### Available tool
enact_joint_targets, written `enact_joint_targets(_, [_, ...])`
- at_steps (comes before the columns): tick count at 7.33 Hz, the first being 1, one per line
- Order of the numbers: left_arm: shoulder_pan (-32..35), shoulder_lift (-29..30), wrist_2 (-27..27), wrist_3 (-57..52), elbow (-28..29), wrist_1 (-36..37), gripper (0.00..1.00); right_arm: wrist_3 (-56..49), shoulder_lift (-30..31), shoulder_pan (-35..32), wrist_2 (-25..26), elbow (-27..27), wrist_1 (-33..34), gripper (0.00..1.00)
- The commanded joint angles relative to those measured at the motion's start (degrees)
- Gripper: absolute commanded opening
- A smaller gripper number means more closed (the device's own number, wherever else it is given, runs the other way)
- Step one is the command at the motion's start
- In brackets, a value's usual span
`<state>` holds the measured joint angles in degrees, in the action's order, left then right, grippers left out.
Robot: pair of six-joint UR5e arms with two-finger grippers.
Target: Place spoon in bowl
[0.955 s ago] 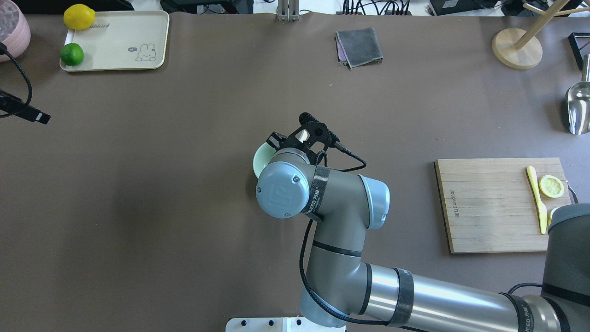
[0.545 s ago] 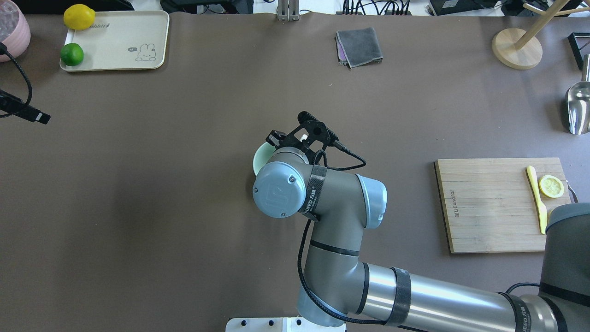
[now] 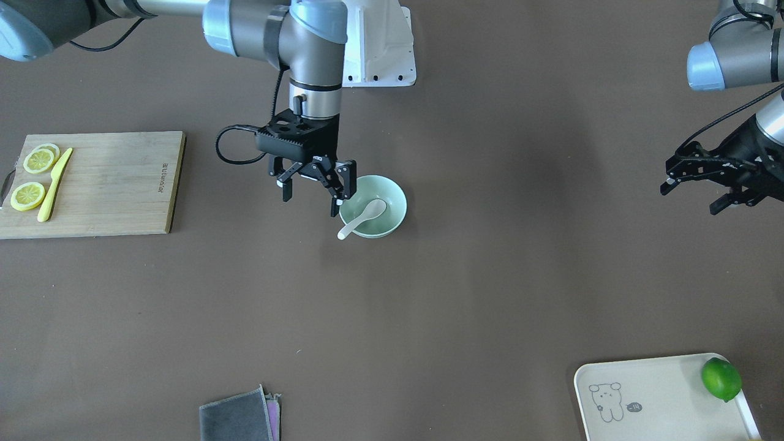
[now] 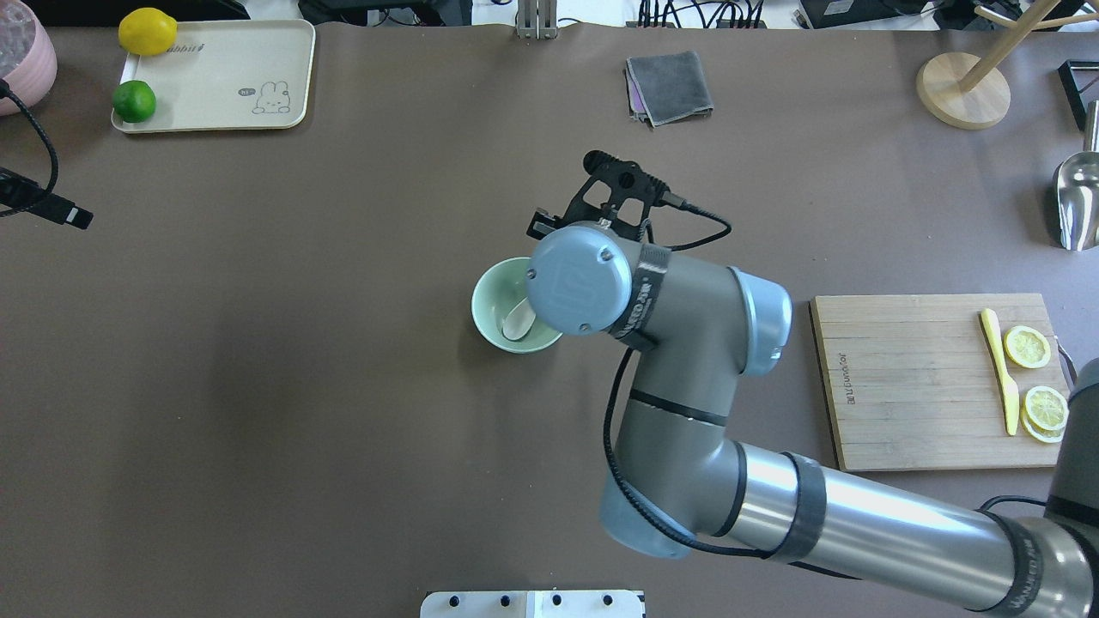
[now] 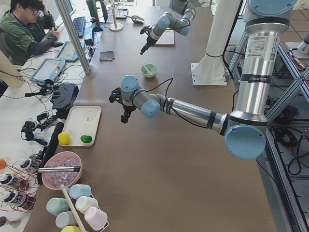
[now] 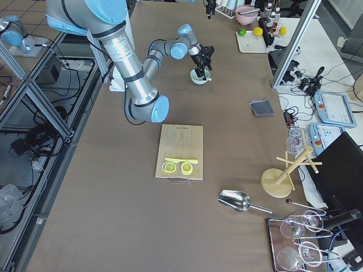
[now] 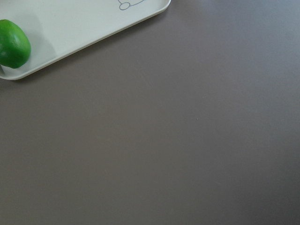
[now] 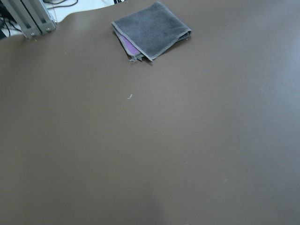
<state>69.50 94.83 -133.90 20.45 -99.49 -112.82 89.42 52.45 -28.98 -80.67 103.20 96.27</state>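
A dull brown mat (image 3: 490,275) is covering the whole long table. Aluminium framing and a cluttered desk are running along its far side, where a person in a green jacket (image 5: 21,29) is sitting.

The round pale mint-green bowl (image 3: 394,211) is standing near the table's middle. The small glossy white soup spoon (image 3: 362,218) is lying in it, scoop down inside and its short handle leaning out over the rim. The right gripper (image 3: 310,196) is hanging just beside the bowl, its fingers spread apart and holding nothing. The left gripper (image 3: 691,199) is hovering well away over bare mat, its fingers also apart and empty.

The cream rectangular tray (image 4: 223,86) is carrying a green lime (image 4: 134,101) and a yellow lemon (image 4: 148,31). A bamboo cutting board (image 4: 910,378) is bearing a slim yellow knife (image 4: 1000,371) and lemon slices (image 4: 1027,347).
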Motion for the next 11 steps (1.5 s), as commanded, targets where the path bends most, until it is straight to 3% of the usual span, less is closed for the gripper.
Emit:
enact_joint_targets(1, [7.0,-0.6,-7.5,2.6,0.4,1.3,0.99,-22.2,13.7,-9.9,-16.2,14.3,-0.2,1.00])
enact_joint_targets(2, [11.8,-0.5,-11.5,2.5,1.6,3.7,0.99,-30.3,16.9,-15.5,-23.5,15.7,-0.3,1.00])
enact_joint_targets(4, [16.4,-1.7,-7.9,2.1,5.6,11.8,0.99,-46.4,22.6,-28.3,-37.7,15.9,-0.3,1.00])
enact_joint_targets(5, [19.3,-2.1,-4.3,-4.6,5.9,10.4,0.99,-56.9,26.2,-34.2,-42.2,15.7,-0.2,1.00])
enact_joint_targets(6, [21.3,-3.1,-3.4,-14.3,6.4,13.0,0.99,-65.4,30.6,-38.5,-45.2,15.6,-0.2,1.00])
enact_joint_targets(7, [21.4,-3.1,-2.6,-21.2,5.5,20.4,0.99,-71.4,33.6,-42.3,-46.1,15.4,0.0,1.00])
enact_joint_targets(8, [21.5,-3.1,-2.4,-23.9,5.1,25.4,0.99,-77.7,37.9,-45.0,-46.3,15.2,-0.1,1.00])
enact_joint_targets(9, [21.6,-5.2,-0.4,-23.9,4.9,26.1,0.99,-83.5,40.9,-48.0,-46.0,13.0,-0.1,1.00])
enact_joint_targets(10, [21.5,-6.0,5.3,-24.0,2.4,26.4,0.99,-90.7,43.5,-51.7,-46.2,9.9,-0.1,1.00])
enact_joint_targets(11, [21.4,-6.2,6.1,-24.0,0.7,26.6,0.99,-98.6,44.7,-55.8,-47.2,6.1,-0.1,1.00])
